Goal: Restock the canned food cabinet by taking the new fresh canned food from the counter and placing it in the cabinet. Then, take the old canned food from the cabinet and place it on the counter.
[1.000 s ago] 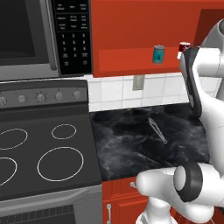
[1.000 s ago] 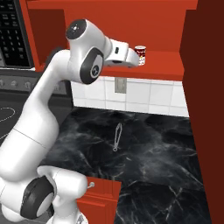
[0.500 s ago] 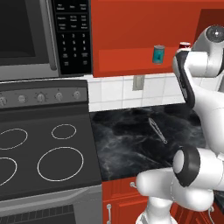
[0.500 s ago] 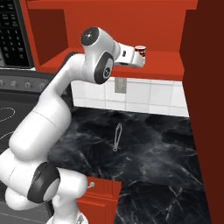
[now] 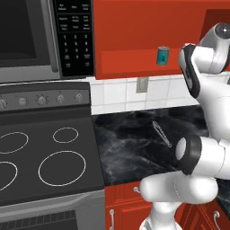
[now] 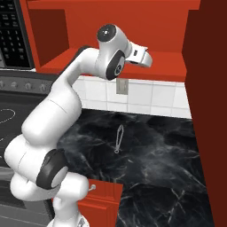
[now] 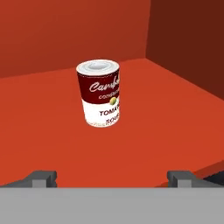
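Note:
The old canned food (image 7: 99, 93), a dark red and white can with a silver top, stands upright on the cabinet (image 7: 52, 144) floor near its back right corner. It is straight ahead of my gripper (image 7: 113, 177) and a short way off. The gripper is open, with nothing between its fingertips (image 7: 43, 177). In the right base view my hand reaches over the cabinet (image 6: 173, 62) shelf. The new fresh canned food (image 5: 162, 55), a teal can, stands on the cabinet (image 5: 130, 63) floor to the left of my arm. The counter (image 5: 130, 139) lies below.
A thin metal utensil (image 5: 161, 133) (image 6: 119, 138) lies on the black counter (image 6: 155, 155). The stovetop (image 5: 45, 152) and the microwave (image 5: 40, 36) are to the left. A wall outlet (image 6: 122, 86) sits on the tiles. The cabinet's dark side wall (image 6: 206, 88) rises on the right.
My arm has swung to the right and the hand has moved along the shelf toward the red-and-white can, which it now covers in the right base view. Both cans stand unmoved.

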Tool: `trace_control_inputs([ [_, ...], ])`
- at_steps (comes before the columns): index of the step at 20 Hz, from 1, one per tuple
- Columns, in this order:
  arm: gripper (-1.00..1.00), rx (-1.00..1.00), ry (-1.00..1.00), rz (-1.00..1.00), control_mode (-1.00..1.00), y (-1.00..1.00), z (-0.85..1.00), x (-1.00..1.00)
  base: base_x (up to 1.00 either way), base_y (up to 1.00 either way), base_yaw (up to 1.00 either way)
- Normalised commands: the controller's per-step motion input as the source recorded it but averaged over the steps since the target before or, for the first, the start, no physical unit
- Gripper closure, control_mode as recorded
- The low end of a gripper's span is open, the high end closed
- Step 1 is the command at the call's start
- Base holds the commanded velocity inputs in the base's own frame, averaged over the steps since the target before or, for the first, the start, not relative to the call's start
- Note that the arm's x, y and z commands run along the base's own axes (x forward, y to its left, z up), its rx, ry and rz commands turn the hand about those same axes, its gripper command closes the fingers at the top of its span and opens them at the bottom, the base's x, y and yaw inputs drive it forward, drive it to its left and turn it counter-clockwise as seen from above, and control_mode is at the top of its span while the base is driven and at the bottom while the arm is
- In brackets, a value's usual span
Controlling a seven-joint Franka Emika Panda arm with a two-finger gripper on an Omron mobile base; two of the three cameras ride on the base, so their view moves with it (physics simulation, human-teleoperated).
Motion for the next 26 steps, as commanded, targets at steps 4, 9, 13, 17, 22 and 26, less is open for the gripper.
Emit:
trace_control_inputs([
  [4,-1.0,0.0,0.0,0.02,-1.0,0.0,0.0,0.36,0.0,0.0,0.0],
  [9,-1.0,0.0,0.0,0.0,-1.0,0.0,0.0,0.35,0.0,0.0,0.0],
  [13,-1.0,0.0,0.0,0.0,-1.0,0.0,-0.01,0.3,0.0,0.0,0.0],
  [17,-1.0,0.0,0.0,0.0,-1.0,0.0,-0.07,0.33,0.0,0.0,0.0],
  [22,-1.0,0.0,0.0,0.0,-1.0,-0.12,-0.14,0.21,0.0,0.0,0.0],
  [26,-1.0,0.0,0.0,0.0,-1.0,-0.07,-0.08,0.27,0.0,0.0,0.0],
])
